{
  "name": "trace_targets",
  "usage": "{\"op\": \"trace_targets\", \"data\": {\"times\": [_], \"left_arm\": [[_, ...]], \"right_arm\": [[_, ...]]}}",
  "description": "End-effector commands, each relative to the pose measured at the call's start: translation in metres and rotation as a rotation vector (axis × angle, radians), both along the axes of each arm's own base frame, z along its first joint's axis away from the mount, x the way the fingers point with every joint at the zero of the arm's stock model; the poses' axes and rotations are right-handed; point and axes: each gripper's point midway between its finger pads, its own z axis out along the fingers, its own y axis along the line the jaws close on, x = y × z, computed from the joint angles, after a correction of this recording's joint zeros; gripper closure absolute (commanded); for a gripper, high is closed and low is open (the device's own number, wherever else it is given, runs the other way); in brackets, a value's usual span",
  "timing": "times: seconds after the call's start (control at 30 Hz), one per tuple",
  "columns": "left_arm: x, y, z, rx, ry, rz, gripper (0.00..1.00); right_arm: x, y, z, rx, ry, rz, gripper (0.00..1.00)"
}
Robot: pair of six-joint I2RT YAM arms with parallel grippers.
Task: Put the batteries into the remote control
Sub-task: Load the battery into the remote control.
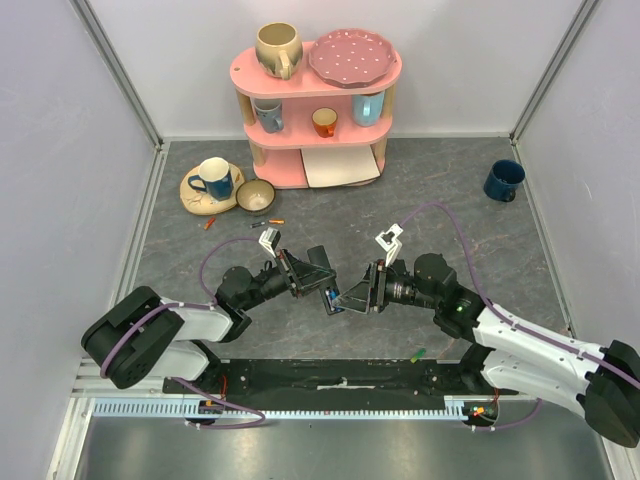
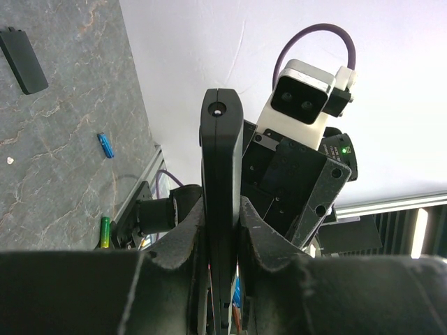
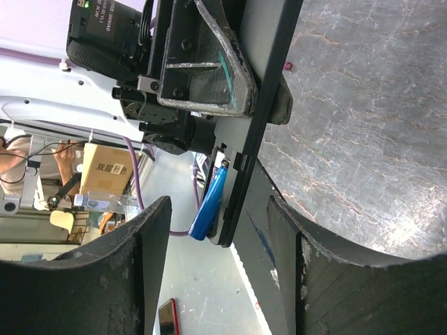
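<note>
My left gripper (image 1: 316, 272) (image 2: 222, 209) is shut on the black remote control (image 2: 222, 160), holding it edge-on above the table's middle. In the right wrist view the remote (image 3: 264, 105) runs diagonally. A blue battery (image 3: 211, 204) sits tilted at its open end, one tip in the compartment. My right gripper (image 1: 352, 296) (image 3: 218, 204) is open, its fingers on either side of that end and battery without touching them. A loose blue battery (image 2: 105, 145) and a green one (image 2: 104, 232) (image 1: 418, 354) lie on the table.
A flat black cover piece (image 2: 23, 59) lies on the grey table. Orange batteries (image 1: 268, 222) lie behind the arms. A plate with a mug (image 1: 212, 185) and a bowl (image 1: 255, 196) sit back left, a pink shelf (image 1: 315, 110) behind, a blue mug (image 1: 503, 180) back right.
</note>
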Motion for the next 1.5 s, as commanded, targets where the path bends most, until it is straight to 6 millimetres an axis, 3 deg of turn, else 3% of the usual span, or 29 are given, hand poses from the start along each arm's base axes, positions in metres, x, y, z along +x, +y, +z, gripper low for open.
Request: {"op": "trace_targets", "data": {"times": [0.0,0.53,1.47], "left_arm": [[-0.008,0.004,0.048,-0.122,-0.18,-0.014,0.98],[-0.008,0.004,0.052,-0.13,-0.188,-0.016,0.98],[-0.012,0.006,0.055,-0.138,-0.197,-0.021,0.98]], "right_arm": [[-0.001,0.002,0.008,0.04,-0.013,0.017,0.36],[-0.003,0.003,-0.001,0.028,0.005,0.036,0.43],[0.001,0.006,-0.006,0.041,0.035,0.02,0.65]]}}
